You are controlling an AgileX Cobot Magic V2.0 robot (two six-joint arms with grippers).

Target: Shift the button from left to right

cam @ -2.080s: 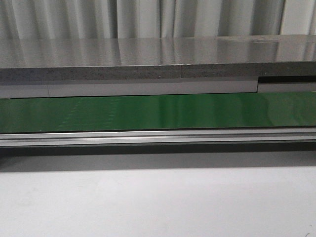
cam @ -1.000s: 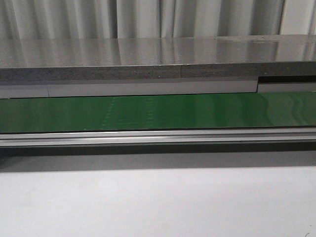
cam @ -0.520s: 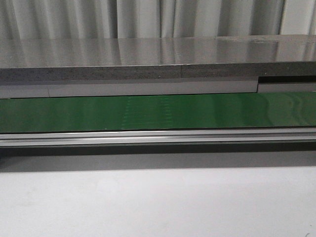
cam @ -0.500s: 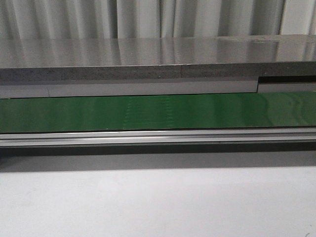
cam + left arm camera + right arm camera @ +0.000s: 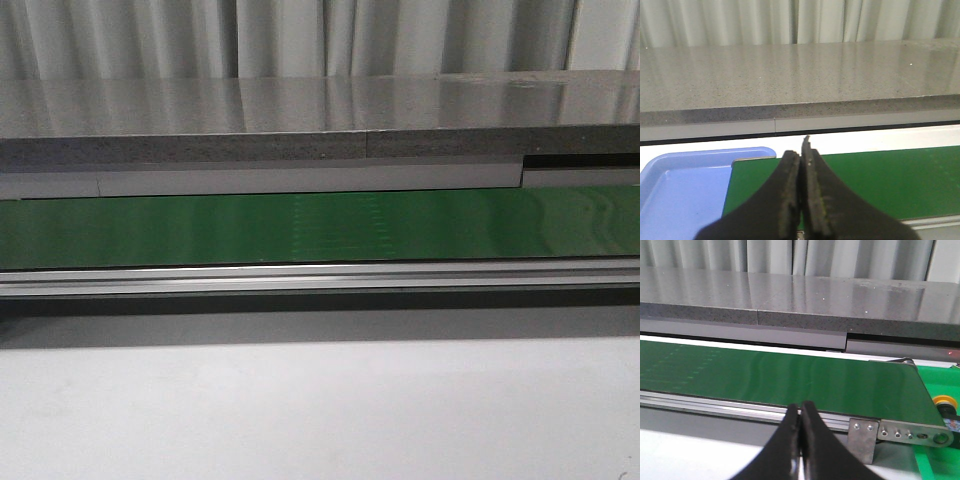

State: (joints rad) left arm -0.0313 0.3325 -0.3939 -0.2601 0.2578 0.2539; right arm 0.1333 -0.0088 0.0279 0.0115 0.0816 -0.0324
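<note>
Both grippers are closed on nothing: left gripper over the green belt beside a blue tray, right gripper near the belt's other end. Past that end sits the button (only its yellow cap shows).

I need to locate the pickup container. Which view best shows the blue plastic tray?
The left wrist view: the blue plastic tray lies at the green belt's end. The front and right wrist views show none of it.

My left gripper has its jaws pressed together over the green belt; blue tray at nine o'clock.
</note>
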